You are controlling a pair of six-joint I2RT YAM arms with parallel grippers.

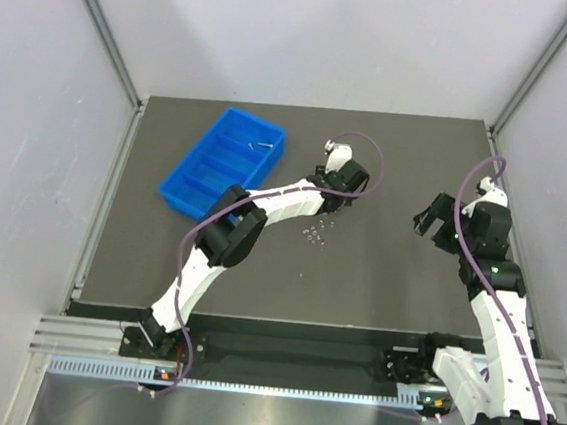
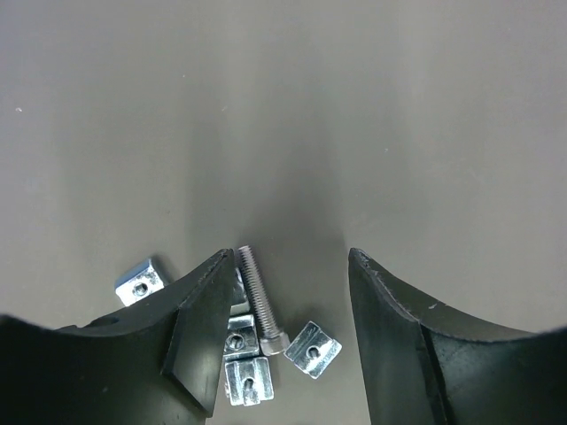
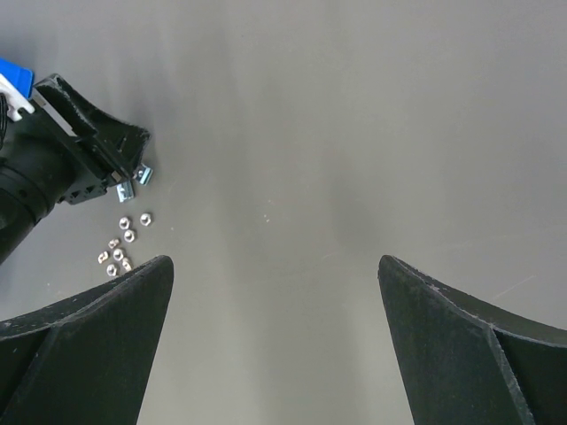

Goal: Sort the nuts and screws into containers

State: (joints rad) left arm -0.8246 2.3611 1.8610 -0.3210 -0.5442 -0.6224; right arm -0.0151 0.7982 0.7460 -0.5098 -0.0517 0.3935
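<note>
The left gripper (image 2: 291, 257) points down at the matte dark grey tabletop (image 2: 283, 106) with its jaws standing apart, gripping nothing; its fingers (image 2: 199, 336) are black, dull wedges with chamfered inner faces. A socket-head screw (image 2: 255, 297) lies flat between them, its finely threaded bright steel shank hard against the inner edge of one finger and its round head nearest the camera. Square nuts (image 2: 312, 348), shiny zinc-coloured blocks with rounded corners and a small bore through the middle, sit about it: one just beside the screw head in the open gap, three in a row by the same finger's tip, one outside that finger. A loose scatter of smaller nuts (image 3: 120, 248), rounder and speck-like, lies on the table just short of this gripper's tips, on the side toward the arm bases. The blue plastic tray (image 1: 193, 150), glossy, rectangular and split by cross walls, rests well off to this gripper's left, with a thin silvery piece (image 1: 261, 146) in its far end compartment. The right gripper (image 3: 275, 266) hangs well apart to the right, its broad black jaws spread wide over bare table
</note>
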